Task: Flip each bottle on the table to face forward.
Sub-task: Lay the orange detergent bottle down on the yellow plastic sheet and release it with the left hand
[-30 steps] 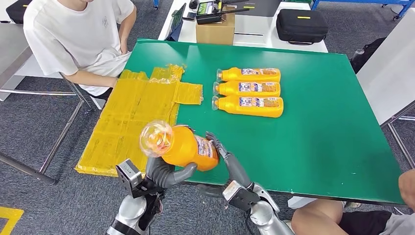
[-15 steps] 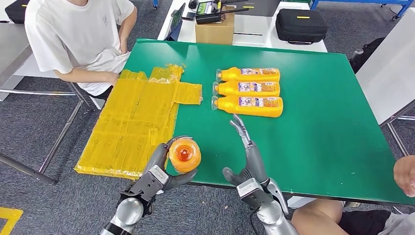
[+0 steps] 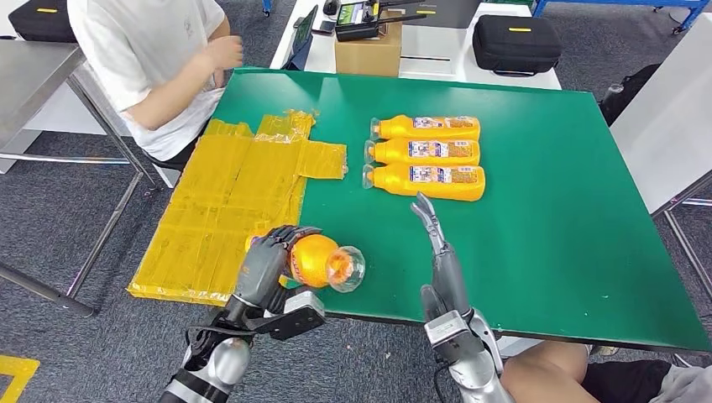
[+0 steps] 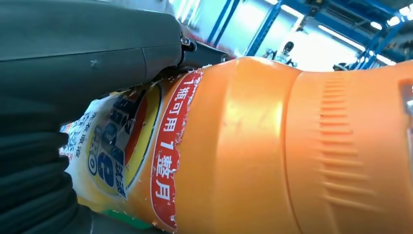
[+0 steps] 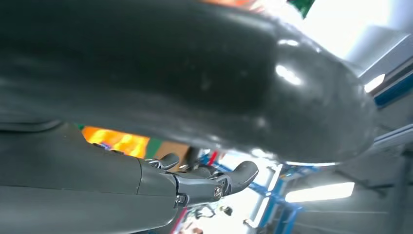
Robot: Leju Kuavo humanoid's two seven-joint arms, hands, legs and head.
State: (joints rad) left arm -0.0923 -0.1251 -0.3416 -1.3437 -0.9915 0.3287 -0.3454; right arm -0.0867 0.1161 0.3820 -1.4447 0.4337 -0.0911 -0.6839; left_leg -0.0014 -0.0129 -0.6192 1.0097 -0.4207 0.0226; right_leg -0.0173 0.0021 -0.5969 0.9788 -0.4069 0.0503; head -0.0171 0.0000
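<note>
My left hand point(image 3: 267, 262) grips an orange bottle point(image 3: 315, 259) above the table's near edge, its clear cap end pointing right toward my other arm. Close up in the left wrist view, the bottle point(image 4: 292, 151) shows its label with red and blue print, with my fingers point(image 4: 87, 53) wrapped over it. My right hand point(image 3: 438, 248) stands apart from it to the right, fingers straight and spread, holding nothing. Three more orange bottles point(image 3: 426, 154) lie side by side in a row further back on the green table point(image 3: 546, 235), labels up, caps to the left.
Flattened yellow plastic wrap point(image 3: 235, 201) covers the table's left part. A person in a white shirt point(image 3: 151, 59) sits at the far left corner. Another person's knee point(image 3: 546, 374) is at the near right. A cardboard box point(image 3: 368, 50) and a black case point(image 3: 516, 42) stand behind the table.
My left hand has turned the held bottle, so its cap end has swung from up-left round to the right. My right hand has stayed open and moved up. The seated person raised an arm.
</note>
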